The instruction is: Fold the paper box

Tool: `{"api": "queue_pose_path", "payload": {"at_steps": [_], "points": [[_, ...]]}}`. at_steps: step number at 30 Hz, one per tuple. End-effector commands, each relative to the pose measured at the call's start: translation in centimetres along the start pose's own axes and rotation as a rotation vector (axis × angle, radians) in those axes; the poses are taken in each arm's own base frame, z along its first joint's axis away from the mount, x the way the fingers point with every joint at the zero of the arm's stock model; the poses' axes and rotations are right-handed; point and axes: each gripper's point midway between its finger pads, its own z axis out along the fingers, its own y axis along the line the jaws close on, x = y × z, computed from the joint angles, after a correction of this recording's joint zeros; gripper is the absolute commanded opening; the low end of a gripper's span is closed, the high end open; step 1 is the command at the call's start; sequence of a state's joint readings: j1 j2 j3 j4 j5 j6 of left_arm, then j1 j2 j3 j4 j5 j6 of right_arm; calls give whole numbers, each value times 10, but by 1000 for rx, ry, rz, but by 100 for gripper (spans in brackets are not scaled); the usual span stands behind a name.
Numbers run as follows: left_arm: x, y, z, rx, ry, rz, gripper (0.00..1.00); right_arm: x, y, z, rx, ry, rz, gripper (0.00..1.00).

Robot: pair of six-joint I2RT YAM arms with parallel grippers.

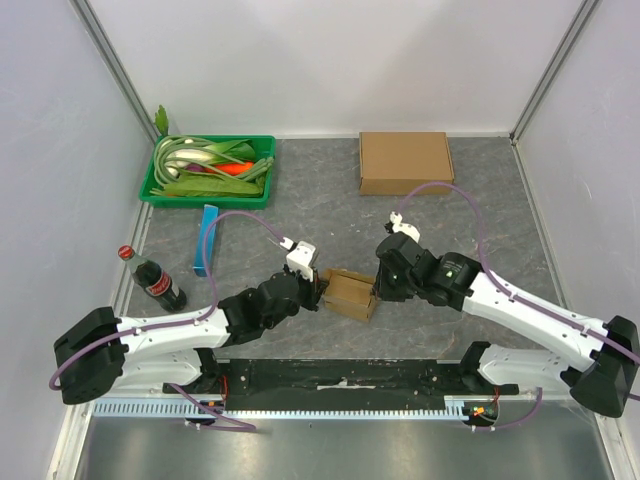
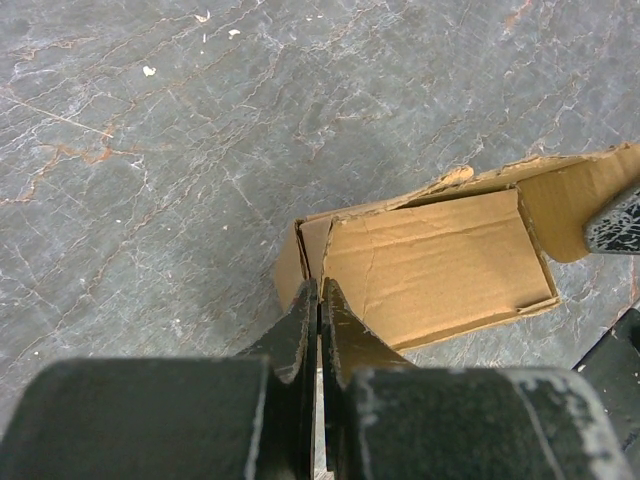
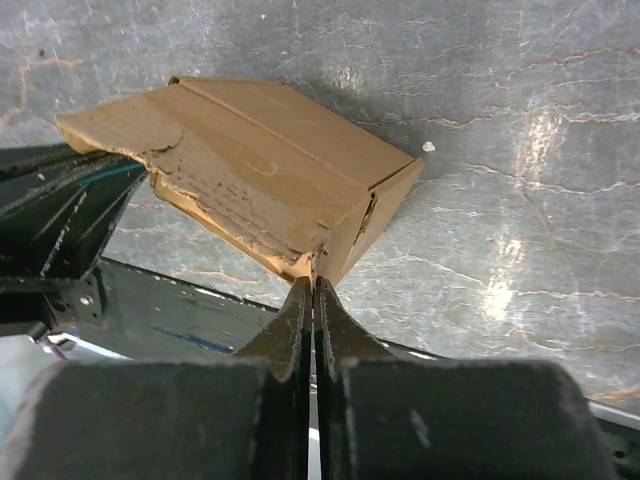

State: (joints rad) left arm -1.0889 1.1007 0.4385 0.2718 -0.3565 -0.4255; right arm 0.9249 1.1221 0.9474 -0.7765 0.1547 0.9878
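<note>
Paper box (image 1: 350, 293) is held up above the grey stone-patterned bench (image 1: 300, 215), near the middle of the near edge, just beyond the black base rail (image 1: 330, 380). It is brown cardboard, partly formed. The left wrist view shows it (image 2: 440, 265) open on top with the inner floor and creases visible. The right wrist view shows it (image 3: 260, 170) tilted, one torn, ragged edge toward the camera.

Left gripper (image 1: 318, 288) is at the box's left end. In the wrist view, the left gripper (image 2: 318, 290) has its jaws pressed together, pinching the thin end wall. Only a hairline slit shows between the fingers (image 2: 296, 335).

Right gripper (image 1: 377, 286) is at the box's right end. In the wrist view, the right gripper (image 3: 313, 285) has its jaws squeezed shut on the box's lower corner edge, with the cardboard seam running straight down into the gap. The box spans the space between the two grippers.

Cola bottle (image 1: 155, 283), red cap, stands upright near the left edge, well apart from the box.

Blue strip (image 1: 207, 240) lies farther back, left of centre.

Green tray (image 1: 160, 192) is at the far left corner, holding green vegetables and one orange-red item; exact contents are too small to tell.

Closed cardboard box (image 1: 405, 162) lies flat at the far edge, right of centre.
</note>
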Motion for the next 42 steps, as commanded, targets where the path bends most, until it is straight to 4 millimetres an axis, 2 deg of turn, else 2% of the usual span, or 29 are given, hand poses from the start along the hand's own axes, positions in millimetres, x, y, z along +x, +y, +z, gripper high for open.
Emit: {"api": "queue_pose_path", "payload": {"at_steps": [1, 6, 13, 15, 19, 23, 29, 32, 33, 36, 39, 42], "points": [[22, 5, -5, -25, 76, 1, 2, -5, 13, 6, -62, -32, 155, 0], [23, 3, -5, -25, 80, 0, 2, -10, 16, 4, -79, -52, 186, 0], [27, 5, -6, -32, 83, 0, 2, 16, -16, 15, 0, 3, 74, 0], [29, 6, -6, -33, 85, -2, 2, 19, -25, 13, 23, 8, 25, 0], [30, 8, -6, -39, 87, 0, 2, 15, -29, 4, 37, 2, -54, 0], [31, 9, -6, -44, 89, -1, 2, 10, -26, -3, 27, -1, -81, 0], [34, 9, -8, -45, 97, -7, 2, 15, -28, 1, 24, 7, -84, 0], [35, 8, -7, -45, 98, -13, 2, 19, -22, 10, -16, 11, -65, 0], [36, 8, -7, -45, 98, -18, 2, 23, -20, 20, -44, 4, -52, 0], [41, 9, -5, -54, 98, -27, 2, 34, -25, 37, -67, -8, -56, 0], [46, 13, -5, -85, 90, -14, 2, 38, -29, 37, -81, -34, -69, 0], [49, 17, -7, -102, 86, -13, 2, 26, -23, 20, -118, -76, -78, 13]]}}
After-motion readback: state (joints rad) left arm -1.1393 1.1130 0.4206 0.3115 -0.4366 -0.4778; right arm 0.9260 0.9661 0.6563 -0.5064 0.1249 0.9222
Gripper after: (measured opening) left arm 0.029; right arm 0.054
